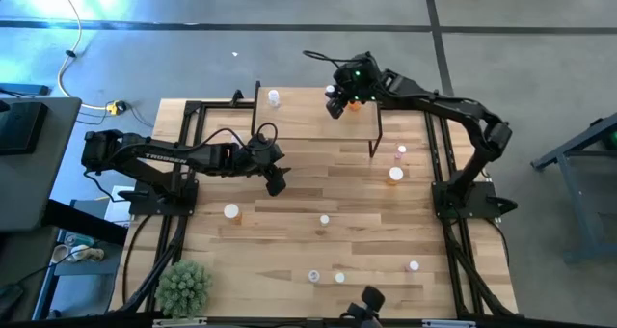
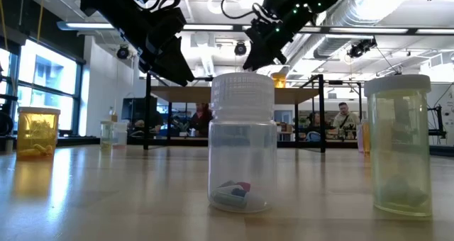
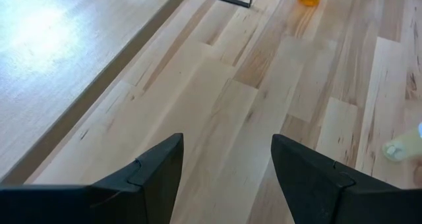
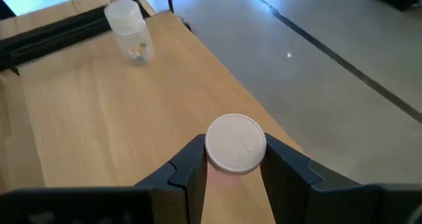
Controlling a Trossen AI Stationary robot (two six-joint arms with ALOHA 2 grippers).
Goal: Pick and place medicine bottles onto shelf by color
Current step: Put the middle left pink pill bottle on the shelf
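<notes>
The shelf [image 1: 318, 116] stands at the table's far middle, with a clear bottle [image 1: 273, 97] standing on its left part; this bottle also shows in the right wrist view [image 4: 132, 33]. My right gripper [image 1: 335, 106] is over the shelf's far right part, shut on a white-capped bottle [image 4: 236, 143] that looks pinkish from above. My left gripper [image 1: 276, 183] is open and empty above the table just in front of the shelf; its fingers stand apart in the left wrist view [image 3: 227, 171]. Several small bottles stand loose on the table. My right gripper pinches the bottle just under its white cap [image 4: 217, 174] between its two fingers, one on each side. The fingers slant down from above. The bottle stands upright over the shelf top near its far edge. The cap hides its base, so I cannot tell whether it rests on the shelf.
An orange bottle [image 1: 395, 175] and a pink one [image 1: 401, 151] stand right of the shelf. Others stand at mid-table [image 1: 231, 210], [image 1: 324, 219] and near the front edge [image 1: 313, 275], [image 1: 414, 265]. A small green plant [image 1: 183, 287] sits at the front left corner.
</notes>
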